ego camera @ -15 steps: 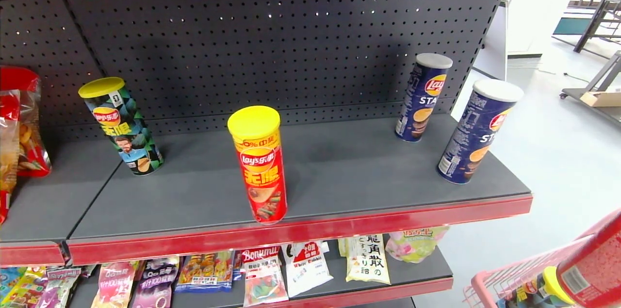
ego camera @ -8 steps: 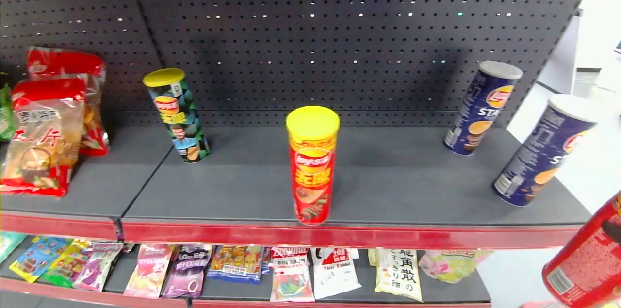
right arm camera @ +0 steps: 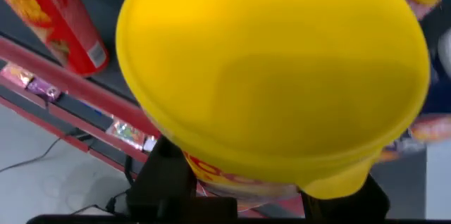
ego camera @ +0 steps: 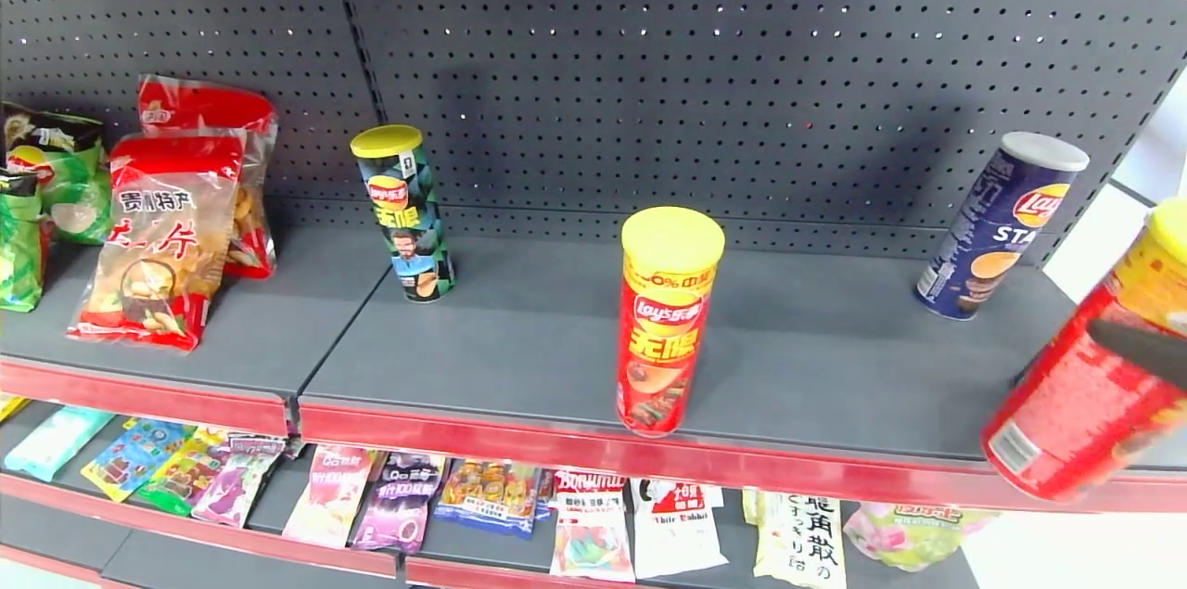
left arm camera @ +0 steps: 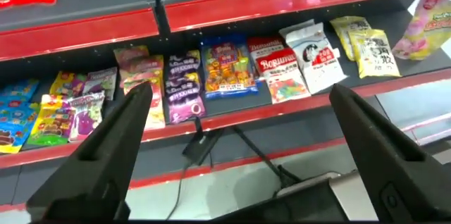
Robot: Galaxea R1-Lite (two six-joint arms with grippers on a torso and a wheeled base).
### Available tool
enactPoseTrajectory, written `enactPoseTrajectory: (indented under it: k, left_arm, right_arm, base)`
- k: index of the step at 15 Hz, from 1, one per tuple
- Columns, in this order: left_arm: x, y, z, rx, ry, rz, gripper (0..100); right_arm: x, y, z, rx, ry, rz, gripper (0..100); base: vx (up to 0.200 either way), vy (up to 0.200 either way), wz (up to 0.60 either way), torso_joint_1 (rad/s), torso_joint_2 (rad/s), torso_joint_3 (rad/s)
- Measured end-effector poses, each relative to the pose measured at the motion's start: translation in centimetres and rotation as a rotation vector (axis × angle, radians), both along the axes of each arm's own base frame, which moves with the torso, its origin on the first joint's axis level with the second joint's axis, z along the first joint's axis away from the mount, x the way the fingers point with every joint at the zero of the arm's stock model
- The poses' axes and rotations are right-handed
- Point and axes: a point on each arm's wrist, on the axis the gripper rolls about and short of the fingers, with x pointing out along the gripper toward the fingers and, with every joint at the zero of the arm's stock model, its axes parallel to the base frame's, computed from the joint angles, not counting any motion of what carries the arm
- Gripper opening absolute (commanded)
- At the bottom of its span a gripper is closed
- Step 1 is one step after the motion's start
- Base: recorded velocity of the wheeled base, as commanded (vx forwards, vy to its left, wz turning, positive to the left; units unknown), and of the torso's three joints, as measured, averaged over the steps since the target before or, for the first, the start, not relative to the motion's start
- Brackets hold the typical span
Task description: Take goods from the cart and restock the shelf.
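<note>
**Held can** (ego camera: pixel 1085 394): red with a yellow lid, tilted, before the right front edge of the shelf (ego camera: pixel 816 357), clamped in the right gripper (right arm camera: pixel 254 203). On the shelf stand a red can (ego camera: pixel 668 320) at the front lip, a blue can (ego camera: pixel 1001 227) at back right and a green can (ego camera: pixel 403 213) at back left. The left gripper (left arm camera: pixel 239 111), fingers spread wide, faces packets (left arm camera: pixel 225 69) on the lower shelf (left arm camera: pixel 282 108).

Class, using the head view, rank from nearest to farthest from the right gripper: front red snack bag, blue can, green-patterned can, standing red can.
From the right gripper, shut on the held red can:
1. blue can, back right of the shelf
2. standing red can, front edge, middle
3. green-patterned can, back, left of middle
4. front red snack bag, far left
</note>
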Motion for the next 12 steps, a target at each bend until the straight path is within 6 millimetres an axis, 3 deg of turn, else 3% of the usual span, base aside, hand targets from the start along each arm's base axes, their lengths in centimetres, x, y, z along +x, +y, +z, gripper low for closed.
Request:
enactPoseTrajectory:
  k: [2, 4, 12]
  left_arm:
    - [-0.2, 0.1, -0.4, 0.007, -0.014, 0.031, 100]
    - [-0.4, 0.1, -0.6, 0.004, -0.025, 0.044, 100]
    - [-0.5, 0.2, -0.7, 0.008, -0.039, 0.057, 100]
  right_arm:
    - [3.4, 1.3, 1.2, 0.014, -0.055, 0.061, 0]
    - [6.6, 2.9, 1.0, 0.017, -0.067, 0.117, 0]
    - [16.2, 8.4, 0.7, 0.014, -0.042, 0.233, 0]
  base:
    - [0.000, 0.000, 0.00, 0.000, 0.00, 0.000]
    - [0.000, 0.000, 0.00, 0.000, 0.00, 0.000]
    - [0.000, 0.000, 0.00, 0.000, 0.00, 0.000]
